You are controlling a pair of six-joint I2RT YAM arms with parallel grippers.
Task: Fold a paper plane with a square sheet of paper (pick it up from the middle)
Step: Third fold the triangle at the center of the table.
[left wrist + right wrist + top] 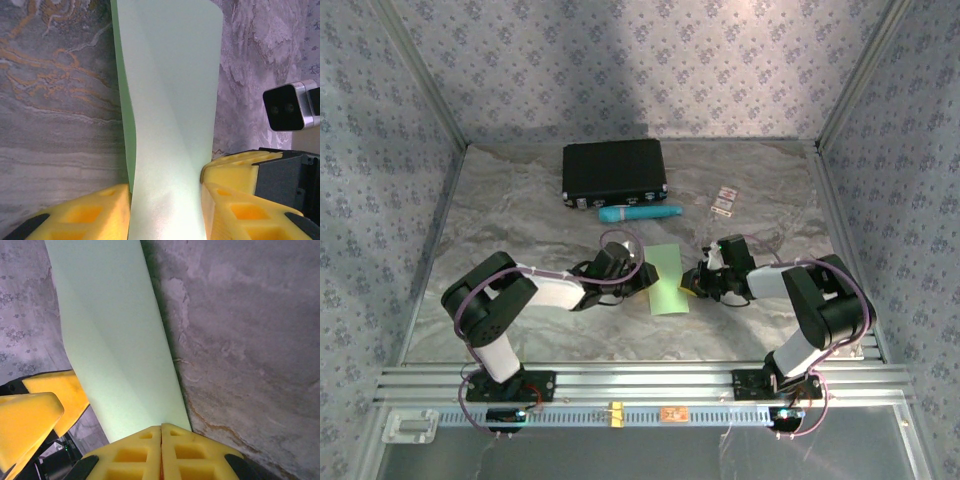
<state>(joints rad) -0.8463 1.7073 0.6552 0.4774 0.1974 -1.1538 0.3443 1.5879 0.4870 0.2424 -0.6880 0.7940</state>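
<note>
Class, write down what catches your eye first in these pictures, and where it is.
A pale green folded sheet of paper is at the centre, between two yellow-fingered grippers: the right gripper is shut on it, the left gripper has a finger on either side. Farther back lies a black rectangular case, with a teal cylindrical tube just in front.

The square sheet of paper (668, 280) is at mid-table (520, 230), between the left pincer (642, 272) and the right pincer (692, 285). Behind it lies a tube (640, 213), with a case (614, 172) behind that.
</note>
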